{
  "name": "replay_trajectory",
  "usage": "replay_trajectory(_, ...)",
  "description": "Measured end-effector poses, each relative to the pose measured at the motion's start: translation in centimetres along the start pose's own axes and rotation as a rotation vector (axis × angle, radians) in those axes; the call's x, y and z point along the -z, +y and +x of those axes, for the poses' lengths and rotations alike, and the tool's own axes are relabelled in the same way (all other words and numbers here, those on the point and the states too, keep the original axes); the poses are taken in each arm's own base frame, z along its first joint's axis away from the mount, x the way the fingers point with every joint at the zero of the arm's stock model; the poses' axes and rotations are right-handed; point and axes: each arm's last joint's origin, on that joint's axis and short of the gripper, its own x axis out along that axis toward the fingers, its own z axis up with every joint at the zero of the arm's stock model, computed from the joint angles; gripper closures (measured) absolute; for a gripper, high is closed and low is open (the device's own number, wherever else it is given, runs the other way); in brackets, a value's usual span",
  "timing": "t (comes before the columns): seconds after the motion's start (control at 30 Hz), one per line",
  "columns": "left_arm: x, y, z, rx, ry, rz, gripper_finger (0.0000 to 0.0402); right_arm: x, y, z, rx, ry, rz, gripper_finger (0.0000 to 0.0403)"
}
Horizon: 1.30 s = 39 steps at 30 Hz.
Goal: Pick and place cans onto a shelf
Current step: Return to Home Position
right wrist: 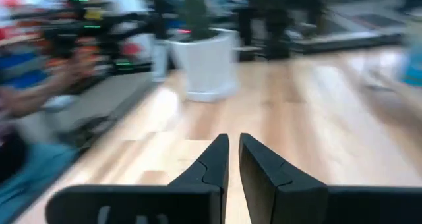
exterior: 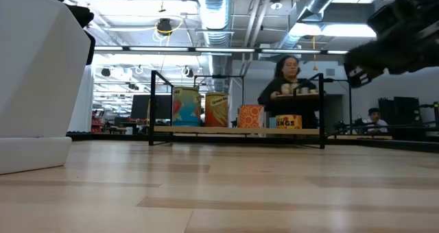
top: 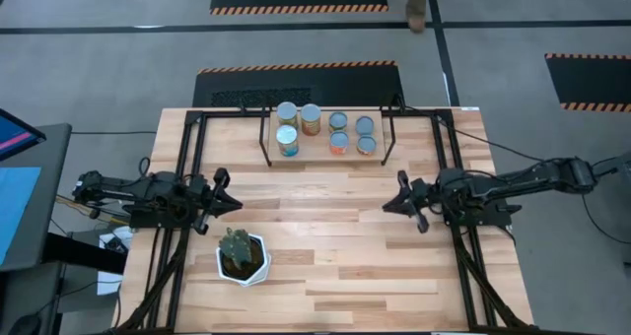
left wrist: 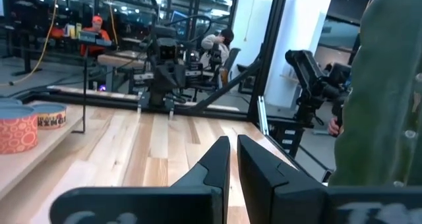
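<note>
**Shelf** (top: 377,128): low wooden platform on black legs at the far edge of the counter (top: 335,276). It sits midway between the arms, seemingly so that either can reach it.

**Cans** (top: 338,143): seven, all upright on the shelf, none on the counter. Three taller ones are grouped close together at the left end. Four squat ones form a two-by-two block to their right. Standing on their flat ends, they should stay put.

**Left gripper** (top: 237,205): high over the counter's left side, pointing inward, well apart from the shelf. Jaws closed on nothing, with only a slit between them.

**Right gripper** (top: 387,207): mirrors it on the right side, facing the left one across bare wood. Jaws slightly open and holding nothing.

**Pot** (top: 242,258): white, holds a cactus, and stands near the front left. It is clear of both arms and looks to be no part of the job.

**Person** (exterior: 288,82): stands in the room beyond the shelf, away from the counter.

**Status**: placing looks complete. The arms sit in what reads as a parked pose, back from the shelf and out of the way.
</note>
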Motion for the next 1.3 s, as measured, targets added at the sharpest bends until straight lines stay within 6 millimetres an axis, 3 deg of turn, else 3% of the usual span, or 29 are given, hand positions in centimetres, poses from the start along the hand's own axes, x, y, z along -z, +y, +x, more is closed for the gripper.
replay_trajectory(0.3,0.5,0.1,0.0,-0.01,0.046,-0.015,0.0384,1.2,-0.3,0.0,0.223,0.093,0.035,0.0343)
replay_trajectory(0.93,0.7,0.1,0.0,-0.016,0.06,-0.04,0.0384,3.9,-0.5,-0.8,0.291,0.367,0.114,0.0343)
replay_trajectory(1.3,0.7,0.1,0.0,-0.014,0.061,0.002,0.0384,4.3,-0.5,-0.9,0.297,0.403,0.129,0.0343)
